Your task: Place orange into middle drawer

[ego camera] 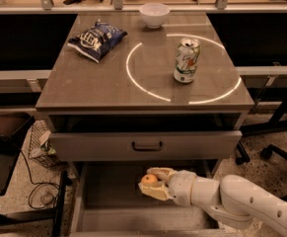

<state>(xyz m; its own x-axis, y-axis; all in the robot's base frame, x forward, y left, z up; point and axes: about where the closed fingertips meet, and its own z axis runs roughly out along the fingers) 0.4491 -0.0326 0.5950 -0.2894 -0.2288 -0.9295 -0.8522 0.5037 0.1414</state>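
Note:
The orange (149,179) is a small round fruit held between the fingers of my gripper (153,182). The gripper reaches in from the lower right, over the open middle drawer (103,196), a wide grey drawer with a flat floor pulled out below the cabinet. The orange sits above the drawer floor, near its middle; I cannot tell whether it touches the floor. The gripper is shut on the orange.
The grey drawer front with a dark bar handle (147,145) is just above the gripper. On the cabinet top stand a soda can (186,60), a blue chip bag (96,38) and a white bowl (154,15). Chair legs stand at the right, a wire basket at the left.

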